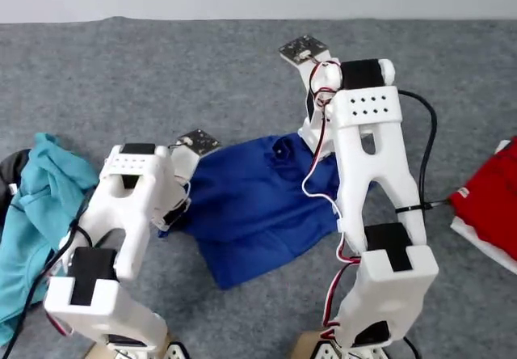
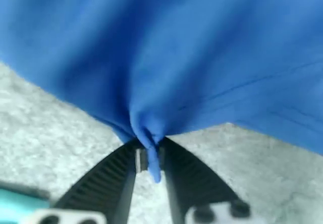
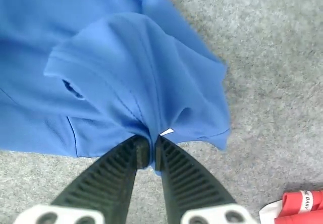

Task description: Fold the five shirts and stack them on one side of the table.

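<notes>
- One grey, carpet-like table (image 1: 161, 76) runs across the whole high view.
- Blue shirt (image 1: 258, 205), centre frame, lies rumpled and spread, not yet folded. It is the garment in hand.
- Teal shirt (image 1: 40, 213) is heaped at the left edge, and the red shirt (image 1: 489, 201) sits at the right edge.
- Left gripper (image 2: 149, 158): jaws all but closed, pinching a bunched fold at the blue shirt's left edge.
- Right gripper (image 3: 151, 151): jaws likewise clamped on gathered cloth at the shirt's upper right.
- Step, as I judge it: the shirt is gripped at two points, ready to be spread or folded over. The next move needs both grippers travelling together, cloth kept taut, neither pinch slipping.
- Small white tag (image 3: 167, 131) peeks out at the right jaws, with no writing visible.
- Striped label (image 3: 303, 201) on the red shirt, lower right of the right wrist view, bears print only partly legible.
</notes>
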